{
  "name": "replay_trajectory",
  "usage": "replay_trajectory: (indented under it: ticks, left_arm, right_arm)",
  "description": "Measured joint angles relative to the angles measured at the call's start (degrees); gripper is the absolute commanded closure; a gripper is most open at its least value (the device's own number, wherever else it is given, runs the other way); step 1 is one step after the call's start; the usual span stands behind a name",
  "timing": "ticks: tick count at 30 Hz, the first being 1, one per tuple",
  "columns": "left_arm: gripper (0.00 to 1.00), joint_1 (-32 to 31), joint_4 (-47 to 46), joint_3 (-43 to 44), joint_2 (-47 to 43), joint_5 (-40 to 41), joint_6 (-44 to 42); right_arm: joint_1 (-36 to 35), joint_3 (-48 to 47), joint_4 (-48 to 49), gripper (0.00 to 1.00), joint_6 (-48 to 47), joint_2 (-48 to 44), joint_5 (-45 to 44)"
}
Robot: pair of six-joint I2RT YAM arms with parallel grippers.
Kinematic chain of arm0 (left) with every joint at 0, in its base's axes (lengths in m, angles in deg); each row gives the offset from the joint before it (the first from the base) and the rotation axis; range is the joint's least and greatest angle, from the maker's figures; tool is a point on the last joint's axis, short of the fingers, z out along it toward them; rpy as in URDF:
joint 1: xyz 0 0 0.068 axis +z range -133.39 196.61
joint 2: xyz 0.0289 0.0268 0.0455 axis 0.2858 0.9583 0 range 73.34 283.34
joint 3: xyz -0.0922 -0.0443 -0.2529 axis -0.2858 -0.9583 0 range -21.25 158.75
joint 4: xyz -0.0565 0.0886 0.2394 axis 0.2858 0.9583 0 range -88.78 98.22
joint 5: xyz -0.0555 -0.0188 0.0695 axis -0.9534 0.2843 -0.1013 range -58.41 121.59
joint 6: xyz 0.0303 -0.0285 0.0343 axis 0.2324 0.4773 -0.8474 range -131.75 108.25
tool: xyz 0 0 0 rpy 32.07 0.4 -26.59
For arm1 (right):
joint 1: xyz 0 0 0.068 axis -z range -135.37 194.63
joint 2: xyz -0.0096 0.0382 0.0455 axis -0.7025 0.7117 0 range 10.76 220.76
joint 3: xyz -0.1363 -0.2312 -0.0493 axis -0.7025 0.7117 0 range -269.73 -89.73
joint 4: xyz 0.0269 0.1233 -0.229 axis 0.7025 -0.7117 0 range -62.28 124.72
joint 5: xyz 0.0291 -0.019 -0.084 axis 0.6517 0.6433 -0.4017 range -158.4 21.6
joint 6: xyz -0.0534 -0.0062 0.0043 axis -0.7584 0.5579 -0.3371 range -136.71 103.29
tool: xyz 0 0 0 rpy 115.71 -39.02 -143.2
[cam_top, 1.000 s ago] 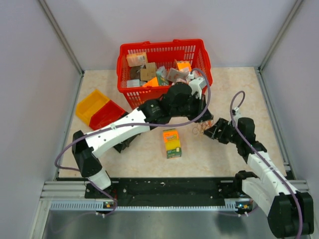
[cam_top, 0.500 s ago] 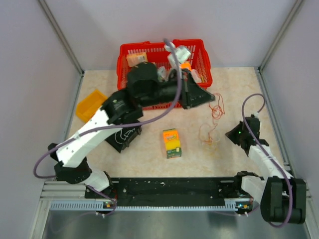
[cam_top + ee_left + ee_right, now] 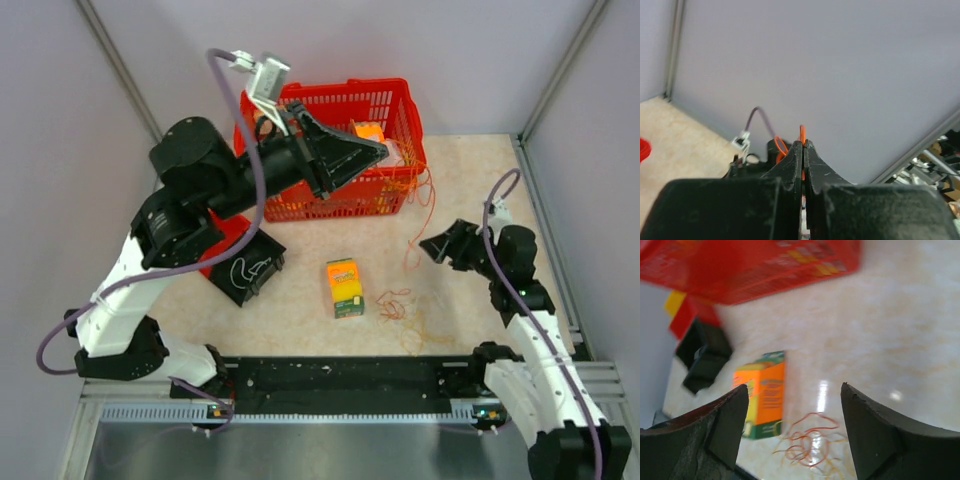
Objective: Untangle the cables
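- The table (image 3: pixel 480 180) is carrying a red basket (image 3: pixel 330 200) at its far edge.
- The left gripper (image 3: pixel 803 145), raised over the basket, is pinching 1 orange strand (image 3: pixel 801 132) between closed jaws.
- The right gripper (image 3: pixel 794 387) is hovering with its fingers spread wide, gripping nothing.
- The yellow-green box (image 3: pixel 345 287) is lying mid-table.
- The cables (image 3: pixel 398 305) are lying in a loose heap just right of the box, near the right gripper.

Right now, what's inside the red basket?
An orange packet shows at the back right of the red basket. The left arm covers most of the rest, so other contents are hidden.
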Motion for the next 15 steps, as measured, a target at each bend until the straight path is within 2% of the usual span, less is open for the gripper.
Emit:
replay_trajectory:
  ticks: [2,5,12,15]
  left_arm:
    - [1.0,0.0,1.6,-2.3,0.3,2.3,-1.0]
    - [1.0,0.1,5.4,-6.3,-0.3,8.9,-3.1]
    - [1.0,2.4,20.5,-17.2,-8.2,26.4,-6.8]
    - [1.0,9.0,26.6,-23.4,-14.1,29.1,-6.8]
  right_arm:
    - [-5.2,-2.4,1.3,0.26,-1.1,-2.6,5.0]
    - [-9.1,-3.8,2.6,0.26,-1.8,-4.3,9.0]
    - [-9.3,0.1,-0.3,0.27,-3.9,-4.6,8.3]
    - [-9.3,1.9,-1.9,0.27,-4.9,-3.7,7.2]
